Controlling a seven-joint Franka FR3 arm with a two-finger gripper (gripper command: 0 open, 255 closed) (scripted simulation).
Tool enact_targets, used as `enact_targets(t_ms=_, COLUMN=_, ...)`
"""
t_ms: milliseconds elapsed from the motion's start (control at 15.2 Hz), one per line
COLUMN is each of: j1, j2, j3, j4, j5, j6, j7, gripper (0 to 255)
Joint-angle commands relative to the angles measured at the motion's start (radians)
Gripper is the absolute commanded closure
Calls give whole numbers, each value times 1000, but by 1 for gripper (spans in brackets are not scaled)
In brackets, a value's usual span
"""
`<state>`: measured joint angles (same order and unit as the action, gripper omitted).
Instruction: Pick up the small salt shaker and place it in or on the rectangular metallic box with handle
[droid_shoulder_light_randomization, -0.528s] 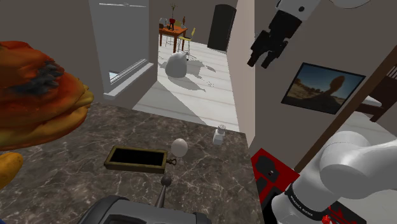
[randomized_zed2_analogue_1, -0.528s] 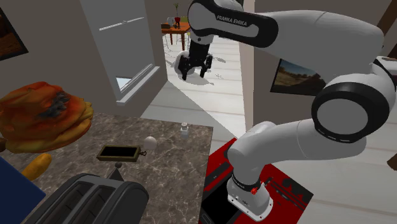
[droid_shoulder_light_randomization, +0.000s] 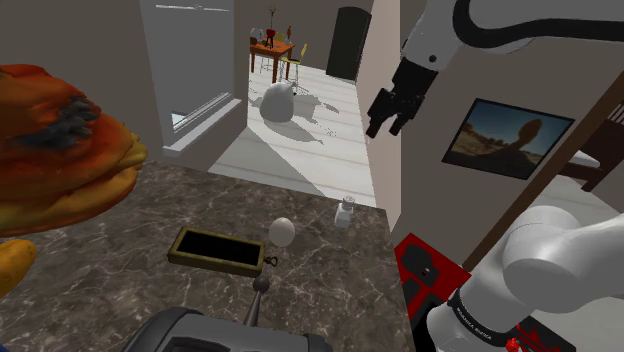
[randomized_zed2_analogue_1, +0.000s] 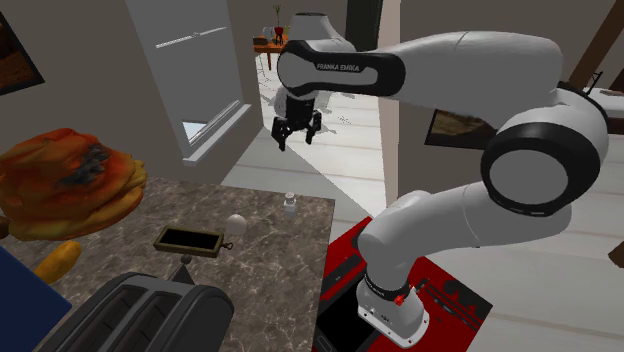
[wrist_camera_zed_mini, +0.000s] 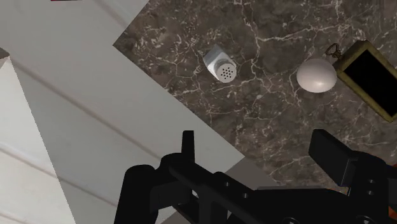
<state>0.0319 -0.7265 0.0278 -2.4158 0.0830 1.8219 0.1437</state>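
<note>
pincer (droid_shoulder_light_randomization: 385, 127) spread, empty, high above | salt shaker (wrist_camera_zed_mini: 220, 64) near counter (wrist_camera_zed_mini: 267, 121) corner edge

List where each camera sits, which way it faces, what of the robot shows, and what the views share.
Shoulder view: beside the stand, looking down across the marble counter toward a doorway; shows the arm and open gripper.
Second exterior view: further back, facing much the same way; shows nearly the whole arm.
Wrist view: on the hand, looking down at the counter's corner; shows both black fingers.
Shared: all three show the salt shaker, white egg-shaped thing and dark box.
</note>
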Motion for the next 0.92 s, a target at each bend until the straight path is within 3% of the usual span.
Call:
enact_targets(t_ms=0, j1=2, j2=16, j3=14, j4=-47, j5=-4, j6=44, j7=6, gripper=0)
enact_targets(t_ms=660, j1=15, j2=210, j3=102, j4=-215, j5=-22, j6=304, j7=68, gripper=0)
enact_targets(t_ms=858, j1=15, j2=232, j3=106, j4=-236, j5=-23, j6=345, j7=71, gripper=0)
